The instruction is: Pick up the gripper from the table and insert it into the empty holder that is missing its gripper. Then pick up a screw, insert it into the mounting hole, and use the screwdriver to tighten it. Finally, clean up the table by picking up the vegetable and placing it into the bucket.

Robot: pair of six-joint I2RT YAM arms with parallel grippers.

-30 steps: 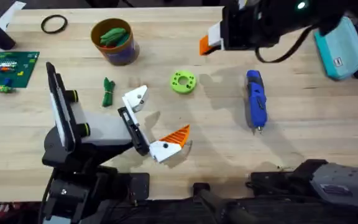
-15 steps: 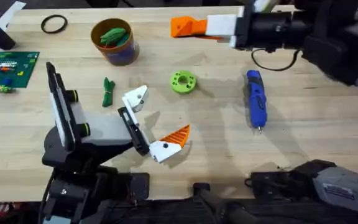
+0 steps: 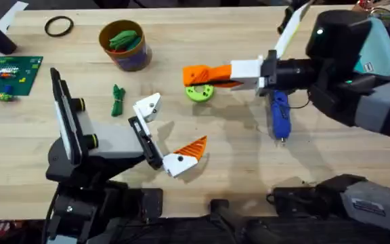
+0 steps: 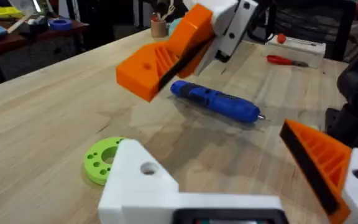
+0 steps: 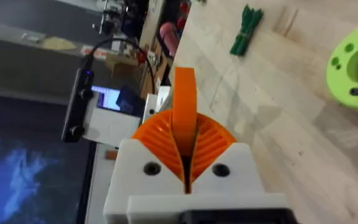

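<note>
While its pads hold the orange gripper piece, right hand (image 3: pixel 196 74) has swung down over the green disc (image 3: pixel 199 92).

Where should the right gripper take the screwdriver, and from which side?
Probably best to grip the screwdriver on its blue body at mid-length, coming down from above. It lies flat with its thin tip toward the robot, so the fingers can close across its narrow width.
</note>
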